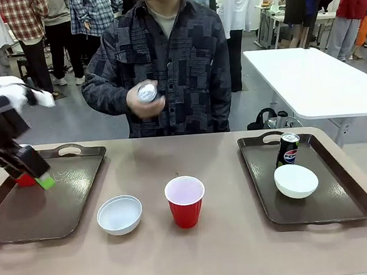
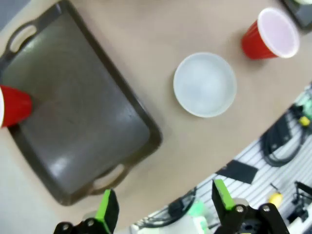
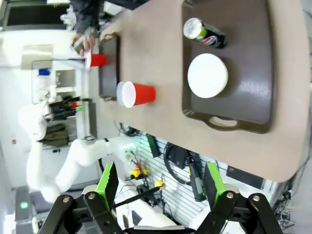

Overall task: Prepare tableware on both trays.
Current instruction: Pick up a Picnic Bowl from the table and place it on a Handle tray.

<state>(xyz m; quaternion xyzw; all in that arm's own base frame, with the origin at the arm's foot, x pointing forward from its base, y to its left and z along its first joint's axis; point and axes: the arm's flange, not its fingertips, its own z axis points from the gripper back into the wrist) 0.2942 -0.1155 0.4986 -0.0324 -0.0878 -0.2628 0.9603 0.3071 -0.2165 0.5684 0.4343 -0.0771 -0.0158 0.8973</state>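
A beige counter (image 1: 236,253) spans the foreground, a person (image 1: 188,68) in a dark patchwork shirt behind it — farther back, a white table (image 1: 312,81) and standing bystanders (image 1: 34,25).

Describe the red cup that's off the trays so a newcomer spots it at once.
On the tan table, look at the bare strip between the left tray and the right tray. Two things stand there: a white bowl and, just to its right, the red cup, upright, white inside. The other red cup sits on the left tray; this one is on bare table.
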